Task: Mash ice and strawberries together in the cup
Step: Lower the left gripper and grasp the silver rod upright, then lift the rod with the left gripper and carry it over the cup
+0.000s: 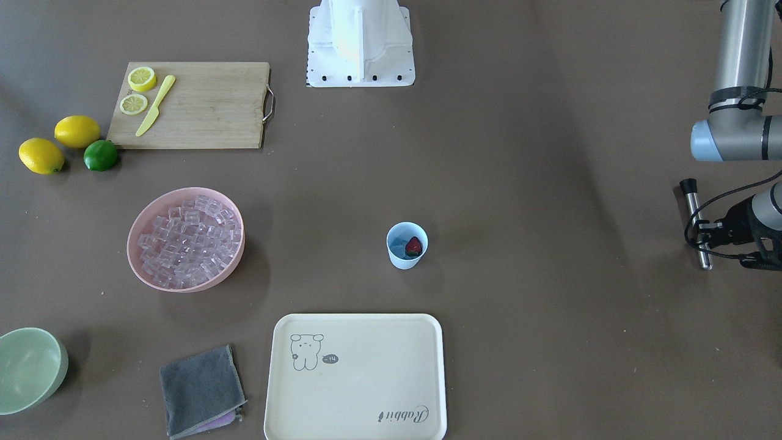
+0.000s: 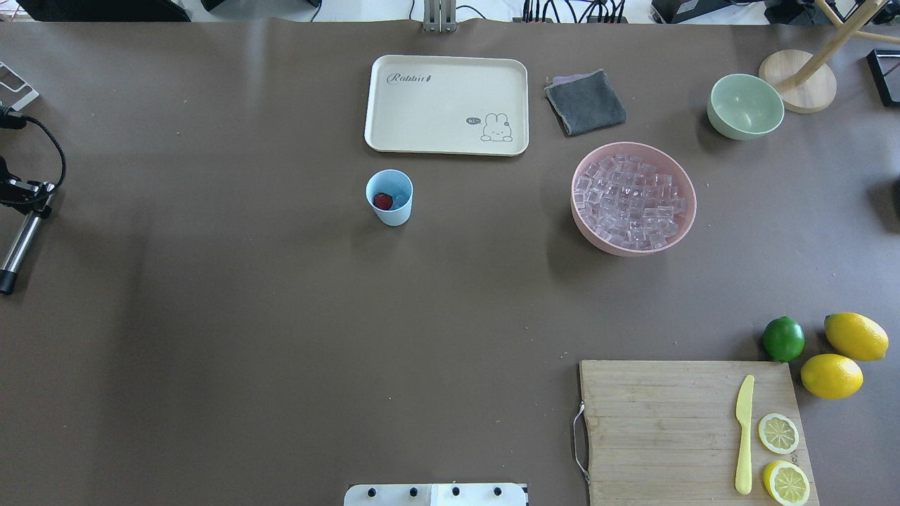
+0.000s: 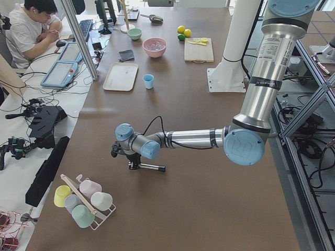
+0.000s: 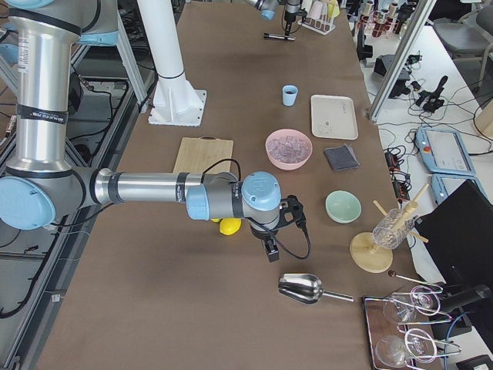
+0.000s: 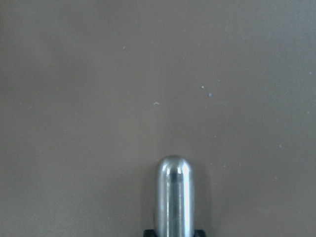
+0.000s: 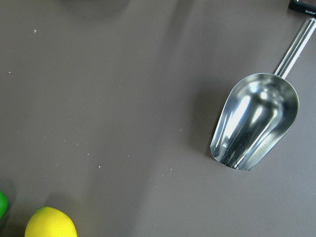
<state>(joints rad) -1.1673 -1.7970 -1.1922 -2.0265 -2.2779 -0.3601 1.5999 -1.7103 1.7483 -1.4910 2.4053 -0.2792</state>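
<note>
The word "Rabbit" was printed in one corner of a cream rectangular plastic tray, and a small cartoon animal was drawn in the opposite corner. A folded grey cloth and a pale green bowl were set further to the robot's right along the far edge. A wooden cutting board with two lemon slices and a yellow plastic knife lay near the robot. Nothing was seen around the small light-blue plastic cup, which stood just nearer the robot than the tray. One small red strawberry sat inside, and clear pieces beside it were only faintly made out. Clear glassy ice cubes were heaped in a wide pink bowl, well apart on the right. A polished steel rod was clamped in the left gripper, far to the left of the cup. The spread of the right gripper, above a steel scoop, could not be told.
</note>
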